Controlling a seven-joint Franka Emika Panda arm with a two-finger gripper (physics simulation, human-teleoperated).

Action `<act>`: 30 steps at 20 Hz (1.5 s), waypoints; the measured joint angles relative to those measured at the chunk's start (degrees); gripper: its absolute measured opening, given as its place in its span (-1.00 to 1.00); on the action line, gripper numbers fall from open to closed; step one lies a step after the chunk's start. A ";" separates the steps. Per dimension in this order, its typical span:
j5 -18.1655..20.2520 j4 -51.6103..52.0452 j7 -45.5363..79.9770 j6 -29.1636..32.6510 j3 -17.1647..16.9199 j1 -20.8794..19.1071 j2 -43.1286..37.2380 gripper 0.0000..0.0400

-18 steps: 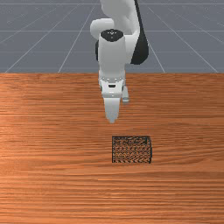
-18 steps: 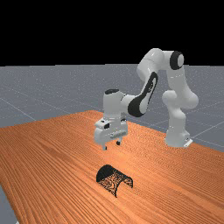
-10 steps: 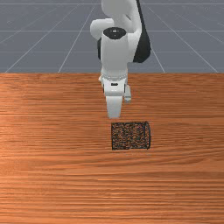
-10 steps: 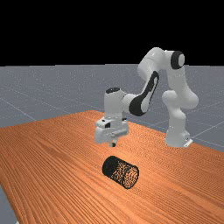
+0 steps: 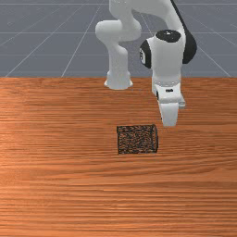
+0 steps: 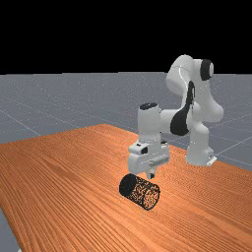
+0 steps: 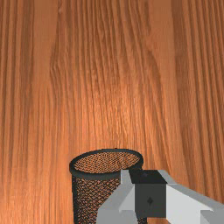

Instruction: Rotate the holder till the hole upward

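Holder Lies on Its Side, Hole Facing Sideways

The black mesh holder (image 5: 137, 140) lies on the table (image 5: 55, 194), near the middle of the front view, with its long axis level rather than upright. In the front view that axis runs from left to right, almost straight across. The hole points toward the front view's right. In the far view the axis slants: the dark closed end (image 6: 128, 185) is toward the upper left, and the hole opens toward the lower right.

The gripper (image 6: 151, 175) points down beside the open end, on the front view's right of it. Its jaws are closed together, the two tips meeting with nothing held between them. In the wrist view, the round rim (image 7: 103, 176) shows around the hole, and the tips overlap part of the rim and the mesh wall. Whether they touch the holder, I cannot tell. The arm (image 5: 166, 58) reaches over the table from its far side in the front view.
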 joint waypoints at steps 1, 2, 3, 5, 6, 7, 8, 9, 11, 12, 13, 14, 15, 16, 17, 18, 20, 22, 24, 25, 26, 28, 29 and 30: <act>-0.52 2.83 3.56 -0.62 0.72 2.53 1.82 -1.00; -1.01 7.04 7.51 -1.54 1.45 5.36 4.48 -1.00; -1.83 12.48 11.54 -3.21 1.97 8.58 7.79 -1.00; -4.71 23.75 18.38 -8.70 1.61 14.98 14.17 -0.22; -5.30 33.20 20.29 -16.17 1.54 17.29 19.07 0.26; -5.33 32.86 20.16 -14.67 1.91 17.94 19.73 0.55; -5.28 33.21 20.02 -13.53 2.04 18.12 21.31 0.73; -8.00 32.15 22.16 -10.27 0.01 19.83 22.45 0.83; -9.05 36.56 23.01 -8.66 -1.33 21.00 29.34 0.94; -9.84 41.88 23.69 -9.41 -2.50 21.99 34.86 0.96; -9.79 45.34 23.67 -8.14 -2.81 22.25 39.58 0.98; -7.61 38.38 21.30 -1.10 -0.11 20.10 36.49 0.94; -8.01 43.41 21.19 -1.15 -0.59 20.35 39.30 0.94; -8.33 47.30 20.94 -2.02 -1.00 20.51 41.38 1.00; -8.58 49.62 20.87 -2.84 -1.31 20.76 42.67 1.00; -8.78 50.86 20.94 -3.37 -1.55 20.95 43.34 1.00; -7.40 56.91 19.88 -11.19 -0.18 20.67 45.32 0.99; -7.26 43.39 18.84 -1.02 0.55 19.13 38.16 0.99; -5.17 35.98 14.51 4.25 3.47 15.04 34.75 1.00; -4.85 33.41 13.33 5.55 3.86 13.69 33.46 1.00; -4.50 29.39 13.27 8.10 4.21 12.75 31.52 1.00; -5.45 23.64 15.59 10.14 2.78 14.00 28.21 1.00; -5.95 21.25 16.69 10.92 2.11 14.72 26.84 1.00; -5.96 18.40 17.15 12.37 2.16 14.90 25.38 1.00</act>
